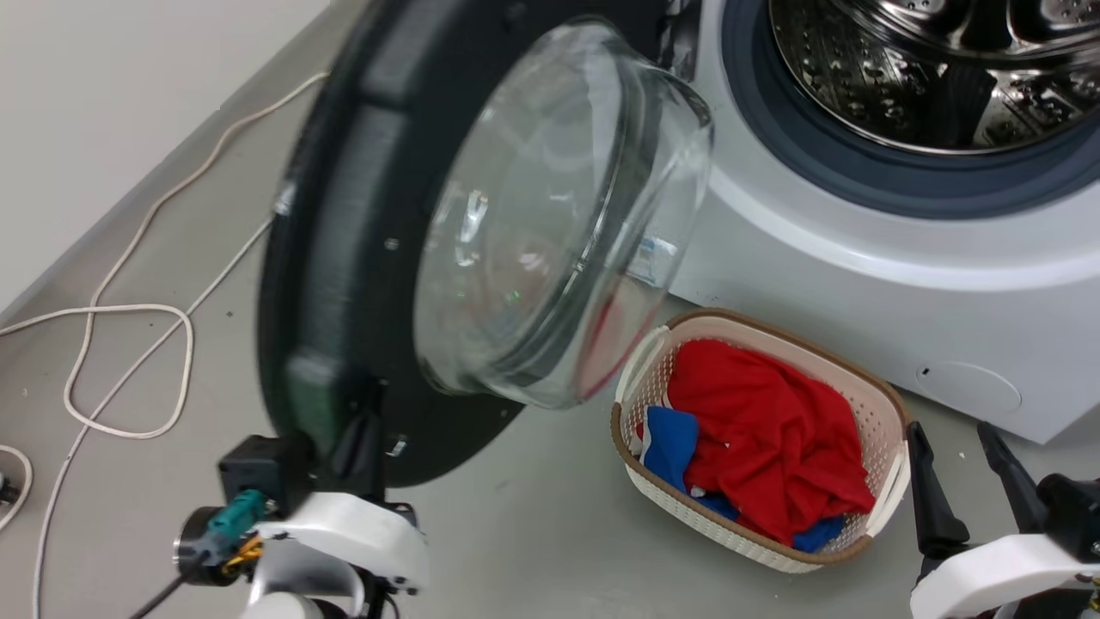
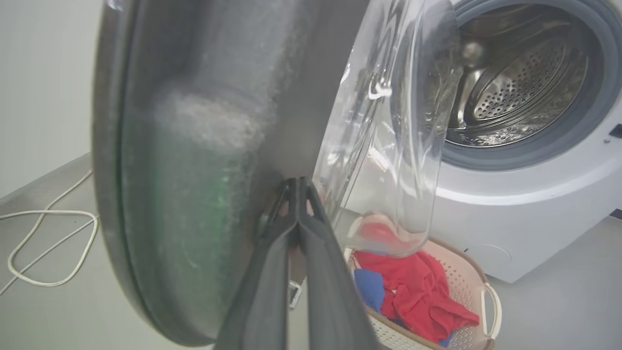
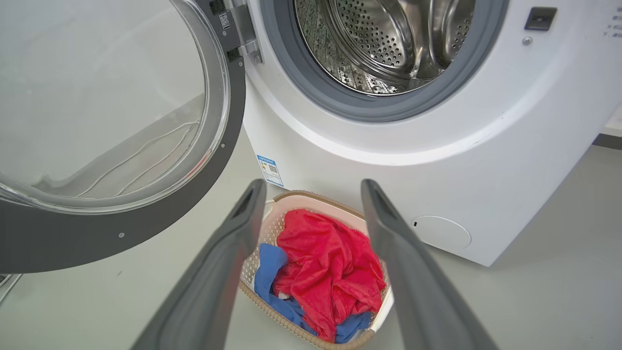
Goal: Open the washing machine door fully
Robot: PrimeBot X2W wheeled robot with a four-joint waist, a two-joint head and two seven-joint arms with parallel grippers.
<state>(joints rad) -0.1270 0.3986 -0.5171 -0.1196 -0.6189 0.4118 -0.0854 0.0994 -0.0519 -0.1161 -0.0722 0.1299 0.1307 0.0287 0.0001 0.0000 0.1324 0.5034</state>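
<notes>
- White boxy front-loading washing machine (image 1: pixel 859 284): far right, with its steel drum exposed.
- Large round glossy black washing machine door (image 1: pixel 344 258) with a clear bulging glass bowl: swung out left of the opening and standing wide. It is probably stiff, weighty and slick. Push at the black rim opposite the hinge, never on the glass.
- White woven laundry basket (image 1: pixel 894 413): on the floor below the drum, holding red and blue cloth.
- Left gripper (image 2: pixel 297 184): jaws together, tips against the door's inner face.
- Right gripper (image 1: pixel 952 434): jaws apart, empty, near right.
</notes>
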